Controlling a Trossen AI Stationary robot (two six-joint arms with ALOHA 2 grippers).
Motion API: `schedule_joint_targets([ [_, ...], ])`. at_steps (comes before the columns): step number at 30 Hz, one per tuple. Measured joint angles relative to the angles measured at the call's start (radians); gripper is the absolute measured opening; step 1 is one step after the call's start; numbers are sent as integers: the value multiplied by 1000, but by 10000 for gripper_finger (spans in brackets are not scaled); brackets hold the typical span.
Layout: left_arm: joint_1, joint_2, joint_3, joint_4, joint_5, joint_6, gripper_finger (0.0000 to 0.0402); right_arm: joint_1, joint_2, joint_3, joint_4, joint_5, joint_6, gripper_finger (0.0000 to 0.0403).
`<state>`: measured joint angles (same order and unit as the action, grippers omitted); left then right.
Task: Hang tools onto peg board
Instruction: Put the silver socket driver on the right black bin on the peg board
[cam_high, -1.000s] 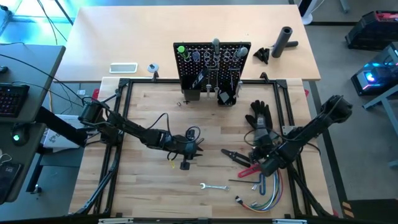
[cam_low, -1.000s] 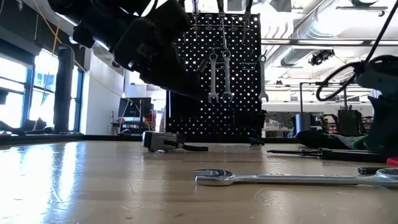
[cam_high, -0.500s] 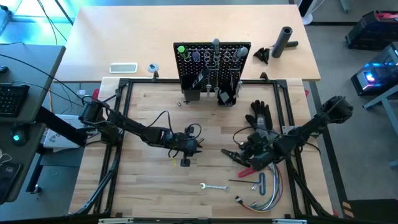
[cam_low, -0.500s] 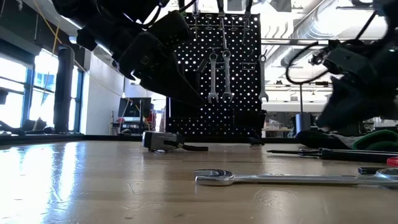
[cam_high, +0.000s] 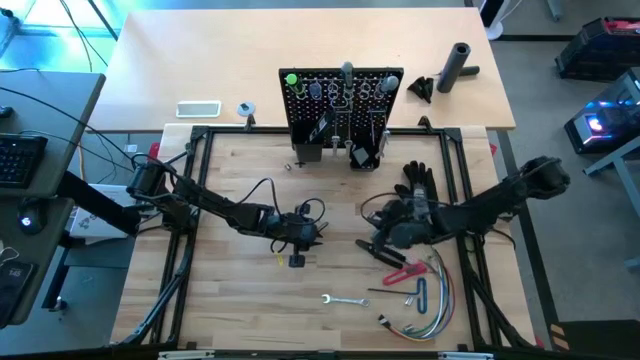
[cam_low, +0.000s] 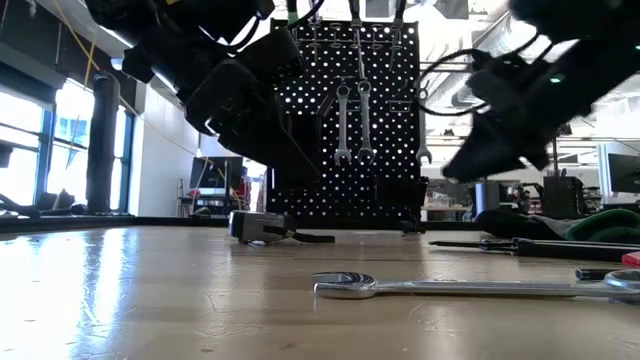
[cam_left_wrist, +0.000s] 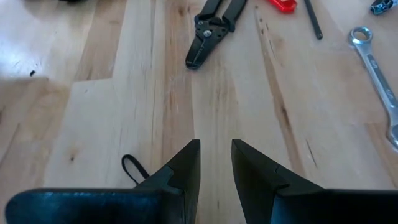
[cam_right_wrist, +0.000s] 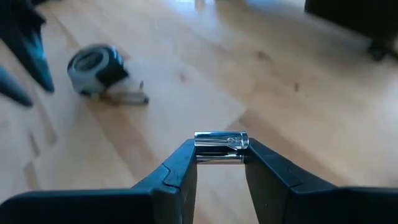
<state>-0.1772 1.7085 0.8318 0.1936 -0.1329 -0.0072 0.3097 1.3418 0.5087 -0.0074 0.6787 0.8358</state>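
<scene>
Right gripper (cam_right_wrist: 221, 163) up off the table (cam_high: 250, 300), pinching a small shiny socket (cam_right_wrist: 221, 142) crosswise between its fingertips; left gripper (cam_left_wrist: 216, 163) hovering low near the tape measure (cam_high: 297, 262), fingers slightly apart, holding nothing; pliers (cam_high: 376, 251), wrench (cam_high: 342, 299) and hex keys (cam_high: 420, 295) lying loose on the wood; peg board (cam_high: 342, 100) upright at the back, wrenches (cam_low: 353, 122) hanging on it.

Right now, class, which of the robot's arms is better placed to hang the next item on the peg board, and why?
The right. The right gripper already holds a small shiny socket, lifted off the table. The left gripper holds nothing, fingers slightly apart over bare wood, no closer to the peg board.
</scene>
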Motion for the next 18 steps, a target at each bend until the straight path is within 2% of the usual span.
schedule_joint_targets([
  [10,-1,0,0,15,0,-26,85,-216,0,0,229,-4,-348,103],
  [18,-1,0,0,22,0,-27,85,-353,-1,0,349,-48,-497,103],
])
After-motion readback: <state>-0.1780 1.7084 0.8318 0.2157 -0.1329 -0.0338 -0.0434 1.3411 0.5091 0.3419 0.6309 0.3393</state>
